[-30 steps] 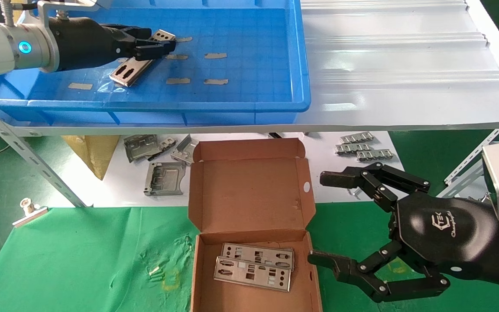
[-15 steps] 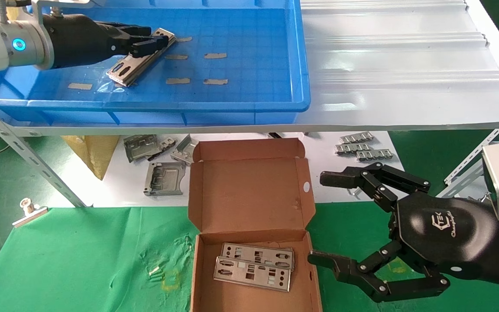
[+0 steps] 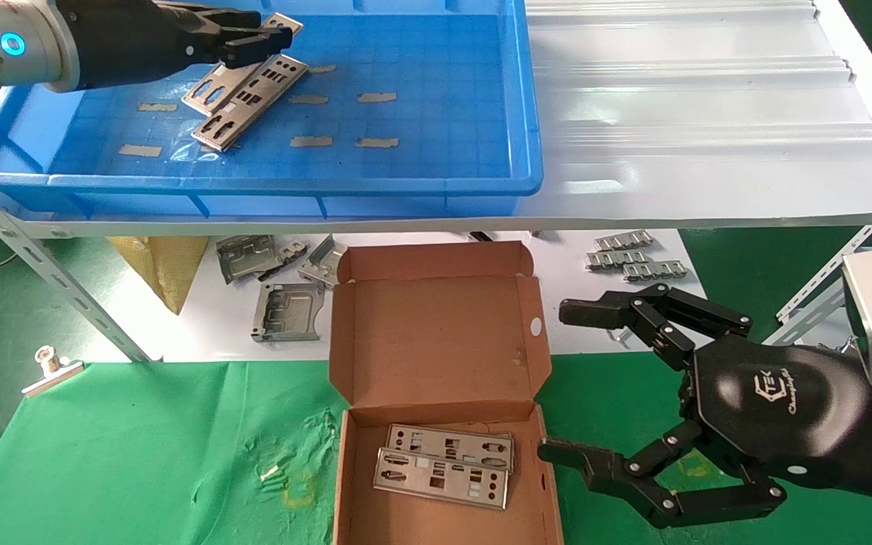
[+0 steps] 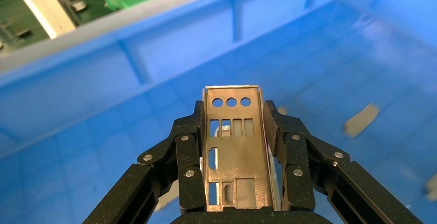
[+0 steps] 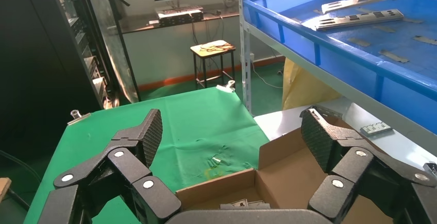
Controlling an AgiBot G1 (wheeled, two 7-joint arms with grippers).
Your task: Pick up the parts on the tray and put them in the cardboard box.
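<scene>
Upper left, over the blue tray (image 3: 406, 182), the left hand (image 3: 254, 42) grips a punched plate (image 4: 233, 152); right hand (image 3: 595, 386) gapes wide beside the cardboard box (image 3: 436, 333).

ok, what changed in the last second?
Left gripper, shut on one plate, lifted it toward the far side of the tray, uncovering a second plate lying on the floor. Right gripper, cardboard box and its two plates unchanged.

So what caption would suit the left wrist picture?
Left gripper clamps a punched silver plate above the blue tray.
</scene>
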